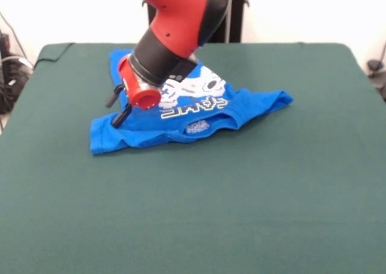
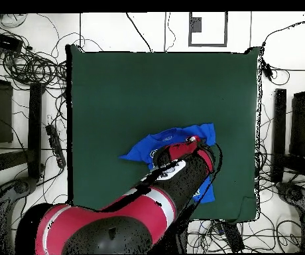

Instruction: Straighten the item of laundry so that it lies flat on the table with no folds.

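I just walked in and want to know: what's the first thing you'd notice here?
The big red and black robot arm comes down from the top onto a small bright blue T-shirt with white print. The shirt lies crumpled and folded toward the far side of the large dark green table.

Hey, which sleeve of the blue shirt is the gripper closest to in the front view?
The sleeve at picture left, beside the gripper. The other sleeve stretches to picture right, well away from it.

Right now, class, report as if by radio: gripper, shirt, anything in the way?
Gripper low over the T-shirt, fingers unclear. Shirt bunched, folds remain on the table. Nothing else on the cloth.
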